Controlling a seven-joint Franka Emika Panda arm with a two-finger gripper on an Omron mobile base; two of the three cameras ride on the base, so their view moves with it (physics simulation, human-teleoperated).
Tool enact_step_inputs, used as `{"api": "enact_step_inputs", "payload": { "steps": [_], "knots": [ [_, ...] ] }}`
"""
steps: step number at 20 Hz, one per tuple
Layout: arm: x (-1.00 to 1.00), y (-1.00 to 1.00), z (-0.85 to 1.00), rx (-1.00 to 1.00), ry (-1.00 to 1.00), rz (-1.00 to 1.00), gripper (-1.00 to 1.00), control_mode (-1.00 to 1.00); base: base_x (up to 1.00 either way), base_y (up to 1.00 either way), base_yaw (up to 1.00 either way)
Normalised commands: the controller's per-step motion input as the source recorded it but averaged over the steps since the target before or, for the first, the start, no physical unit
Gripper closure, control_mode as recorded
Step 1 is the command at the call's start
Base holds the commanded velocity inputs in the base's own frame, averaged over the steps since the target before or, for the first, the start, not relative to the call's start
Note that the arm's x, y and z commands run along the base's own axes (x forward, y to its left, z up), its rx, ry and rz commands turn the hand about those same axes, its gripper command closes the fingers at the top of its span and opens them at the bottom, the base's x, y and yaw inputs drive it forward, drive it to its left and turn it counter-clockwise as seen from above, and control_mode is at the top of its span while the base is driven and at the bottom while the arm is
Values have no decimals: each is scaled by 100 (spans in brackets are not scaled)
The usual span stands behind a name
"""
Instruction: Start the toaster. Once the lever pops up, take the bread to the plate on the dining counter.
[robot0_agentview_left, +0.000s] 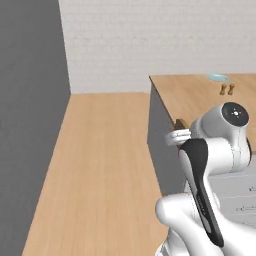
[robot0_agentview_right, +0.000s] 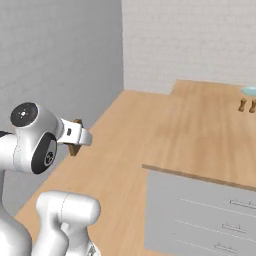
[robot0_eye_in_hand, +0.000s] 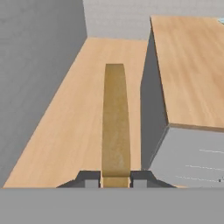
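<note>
Your gripper (robot0_eye_in_hand: 116, 176) has its fingers (robot0_eye_in_hand: 89, 177) pinching the bread (robot0_eye_in_hand: 116, 122), which stands edge-on between them and runs straight out ahead of the tips, over the wood floor (robot0_eye_in_hand: 74, 118). The dining counter (robot0_eye_in_hand: 192, 70) lies ahead and to the right of the fingers, well apart from them. The plate (robot0_agentview_left: 218, 77) sits at that counter's far end, beyond two small brown items (robot0_agentview_left: 226, 89), far from the fingertips.

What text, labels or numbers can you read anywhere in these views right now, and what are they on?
None: no readable word, label, brand, number or sign in any view.
The bread in the shut gripper is plain.
The dining counter, its grey drawers and the plate carry no markings.
The two small brown items near the plate are too small to check.
</note>
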Motion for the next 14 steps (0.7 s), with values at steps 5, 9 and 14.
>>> {"api": "enact_step_inputs", "payload": {
  "steps": [5, 9, 14],
  "knots": [
    [0, 0, 0, 0, 0, 0, 100, 100, 29, 100, -4],
    [0, 0, 0, 0, 0, 0, 100, 100, 41, 100, -17],
    [0, 0, 0, 0, 0, 0, 100, 100, 75, 85, -21]
  ]
}}
